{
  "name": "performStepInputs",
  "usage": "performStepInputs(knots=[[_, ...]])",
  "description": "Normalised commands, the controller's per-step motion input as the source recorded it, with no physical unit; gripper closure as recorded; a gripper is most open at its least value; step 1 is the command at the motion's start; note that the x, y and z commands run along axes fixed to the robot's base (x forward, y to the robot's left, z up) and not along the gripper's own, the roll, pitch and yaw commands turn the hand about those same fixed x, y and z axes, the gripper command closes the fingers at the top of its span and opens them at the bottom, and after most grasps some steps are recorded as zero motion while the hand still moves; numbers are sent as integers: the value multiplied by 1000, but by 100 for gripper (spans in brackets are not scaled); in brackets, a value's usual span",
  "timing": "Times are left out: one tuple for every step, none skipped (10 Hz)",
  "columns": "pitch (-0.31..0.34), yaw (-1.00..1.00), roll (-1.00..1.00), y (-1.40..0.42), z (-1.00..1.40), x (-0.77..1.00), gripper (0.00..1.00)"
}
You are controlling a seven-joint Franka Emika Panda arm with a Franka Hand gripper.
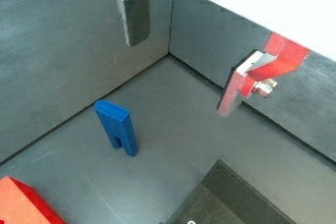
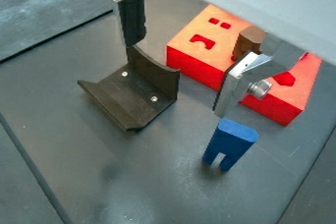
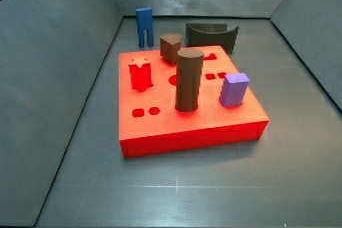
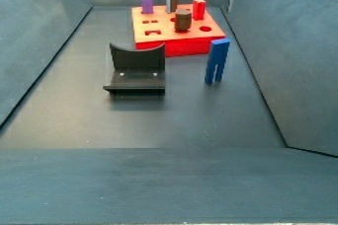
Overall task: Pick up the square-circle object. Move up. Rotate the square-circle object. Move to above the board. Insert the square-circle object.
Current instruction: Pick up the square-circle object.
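The square-circle object is a tall bright-blue block (image 1: 116, 128) standing upright on the dark floor with its two prongs down; it also shows in the other wrist view (image 2: 233, 142) and in both side views (image 3: 144, 26) (image 4: 215, 61). It stands just off a corner of the red board (image 3: 201, 127) (image 4: 199, 43) (image 2: 197, 61). My gripper (image 1: 184, 66) (image 2: 182, 66) is open and empty, well above the floor. The blue block lies beyond its fingers (image 1: 136, 17), not between them. In the side views the gripper barely shows.
The dark fixture (image 2: 132, 92) (image 4: 136, 69) (image 3: 211, 37) stands on the floor beside the board. On the board stand a tall dark-brown cylinder (image 3: 190, 80), a lilac block (image 3: 235, 89) and a short brown block (image 3: 170, 47). Grey walls enclose the floor.
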Motion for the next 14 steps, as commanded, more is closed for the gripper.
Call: performStepInputs(knots=[[-133, 120, 71, 0, -83, -443, 0], [-146, 611, 256, -377, -294, -514, 0], [-149, 726, 174, -426, -343, -454, 0], [-151, 771, 151, -406, -389, -420, 0], [-84, 754, 131, -449, -446, -300, 0], [-20, 126, 73, -160, -511, -97, 0], [21, 34, 41, 0, -586, 20, 0], [21, 103, 6, 46, -600, 40, 0], [0, 297, 34, 51, -520, -14, 0], [-57, 517, 7, 0, -360, -266, 0], [-86, 677, 0, 0, -291, -329, 0], [-81, 666, 0, 0, -240, -280, 0], [-46, 534, 0, 0, -223, -169, 0], [-17, 357, 0, -6, -266, -91, 0]])
